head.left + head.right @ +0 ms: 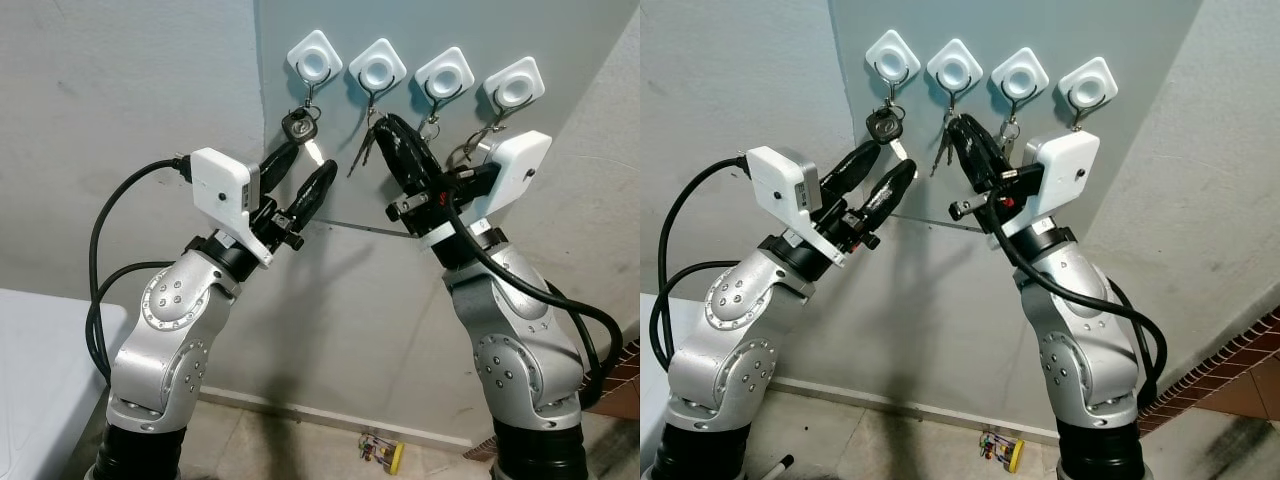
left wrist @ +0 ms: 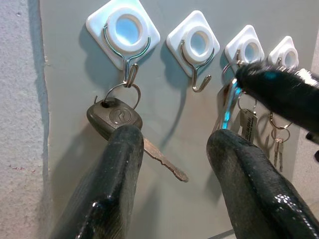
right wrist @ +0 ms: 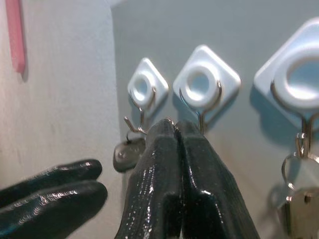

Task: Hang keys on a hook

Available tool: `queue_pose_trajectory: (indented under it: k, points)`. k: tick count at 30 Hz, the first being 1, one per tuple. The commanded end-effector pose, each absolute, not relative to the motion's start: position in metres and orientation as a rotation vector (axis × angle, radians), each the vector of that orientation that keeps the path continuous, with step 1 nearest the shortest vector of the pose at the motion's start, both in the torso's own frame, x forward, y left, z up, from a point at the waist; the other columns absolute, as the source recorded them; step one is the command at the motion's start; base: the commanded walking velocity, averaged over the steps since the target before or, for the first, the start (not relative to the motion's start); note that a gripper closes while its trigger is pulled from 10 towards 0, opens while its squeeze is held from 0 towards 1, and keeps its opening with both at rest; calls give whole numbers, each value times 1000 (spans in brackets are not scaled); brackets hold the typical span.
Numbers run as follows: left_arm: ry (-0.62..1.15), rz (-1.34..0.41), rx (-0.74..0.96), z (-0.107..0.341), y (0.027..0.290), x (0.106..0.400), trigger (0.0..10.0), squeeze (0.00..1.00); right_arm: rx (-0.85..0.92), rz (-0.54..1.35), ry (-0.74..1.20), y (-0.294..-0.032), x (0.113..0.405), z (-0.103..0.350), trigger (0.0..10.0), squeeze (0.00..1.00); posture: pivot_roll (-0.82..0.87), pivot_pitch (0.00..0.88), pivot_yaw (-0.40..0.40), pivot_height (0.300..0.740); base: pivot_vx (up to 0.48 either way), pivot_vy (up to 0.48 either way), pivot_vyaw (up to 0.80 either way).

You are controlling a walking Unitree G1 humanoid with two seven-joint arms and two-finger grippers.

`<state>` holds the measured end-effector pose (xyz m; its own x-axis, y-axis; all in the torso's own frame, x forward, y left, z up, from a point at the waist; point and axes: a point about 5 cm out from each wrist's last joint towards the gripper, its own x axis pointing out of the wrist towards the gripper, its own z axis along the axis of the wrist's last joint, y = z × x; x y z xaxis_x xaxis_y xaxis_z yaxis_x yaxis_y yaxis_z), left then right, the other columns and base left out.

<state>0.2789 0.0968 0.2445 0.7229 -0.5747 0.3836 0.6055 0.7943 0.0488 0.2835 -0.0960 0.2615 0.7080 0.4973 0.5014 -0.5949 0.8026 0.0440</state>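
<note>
Your right gripper point(image 1: 384, 128) sits upper centre of the left eye frame, its two black fingers pressed together just under the second hook point(image 1: 377, 68), with a bunch of keys point(image 1: 361, 150) dangling at its tip; whether the fingers actually pinch the ring, you cannot tell from these views. In the right wrist view the fingertips point(image 3: 174, 130) meet right below that hook's wire, which carries nothing. Your left gripper point(image 1: 312, 158) is left of centre, fingers spread apart and holding nothing, one finger lying against the black car key point(image 1: 297, 125) that hangs by its ring from the first hook point(image 1: 314, 57) at upper left. The third hook point(image 1: 444, 74) and fourth hook point(image 1: 514, 85) each carry keys. A small colourful toy point(image 1: 379, 448) lies on the floor at the bottom
</note>
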Motion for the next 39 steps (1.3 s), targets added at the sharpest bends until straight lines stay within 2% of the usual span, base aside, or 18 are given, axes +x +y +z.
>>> queue_pose_trajectory:
  k: [1, 15, 29, 39]
  points:
    - [-415, -662, -70, 251, 96, 277, 10000, 0, 212, 612, -519, -97, 285, 267, 10000, 0, 29, 88, -22, 740, 0, 0, 0]
    - [-417, -647, -67, 252, 98, 276, 10000, 0, 252, 618, -510, -95, 292, 266, 10000, 0, 43, 99, -24, 740, 0, 0, 0]
    - [-417, -636, -67, 254, 100, 276, 10000, 0, 372, 611, -519, -97, 300, 273, 10000, 0, 50, 102, -26, 740, 0, 0, 0]
    - [-421, -629, -67, 256, 101, 276, 10000, 0, 425, 630, -445, -95, 302, 268, 10000, 0, 52, 107, -26, 740, 0, 0, 0]
